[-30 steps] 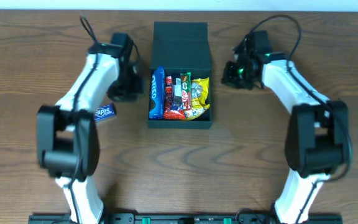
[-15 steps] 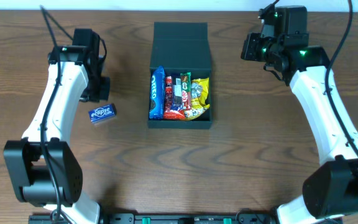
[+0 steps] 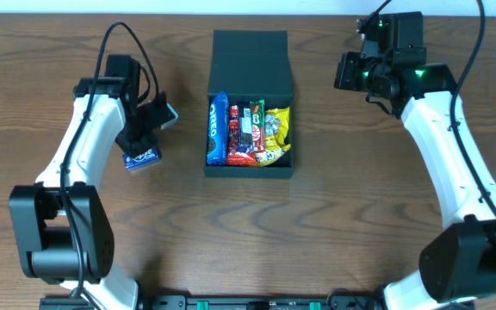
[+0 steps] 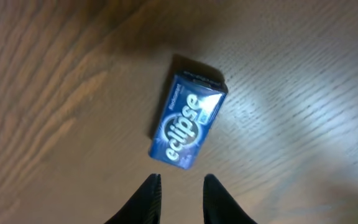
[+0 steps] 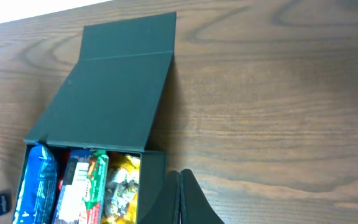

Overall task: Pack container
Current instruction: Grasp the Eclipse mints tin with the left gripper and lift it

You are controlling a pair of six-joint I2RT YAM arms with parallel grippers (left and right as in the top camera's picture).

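Note:
The dark teal-black container (image 3: 249,53) stands open at the table's middle, lid flap folded back, with a blue Oreo pack (image 3: 218,129), red and green bars and a yellow packet (image 3: 275,133) inside; it also shows in the right wrist view (image 5: 114,99). A blue Eclipse gum pack (image 3: 143,158) lies on the wood left of the container, and in the left wrist view (image 4: 188,121). My left gripper (image 4: 182,183) is open just above the gum pack, empty. My right gripper (image 5: 180,180) is shut and empty, right of the container's rear.
The wooden table (image 3: 360,215) runs to a white edge at the back. Both arm bases stand at the front edge.
My left gripper has swung left over the Eclipse gum pack. The right arm has barely moved in the last half second, after rising up and back earlier.

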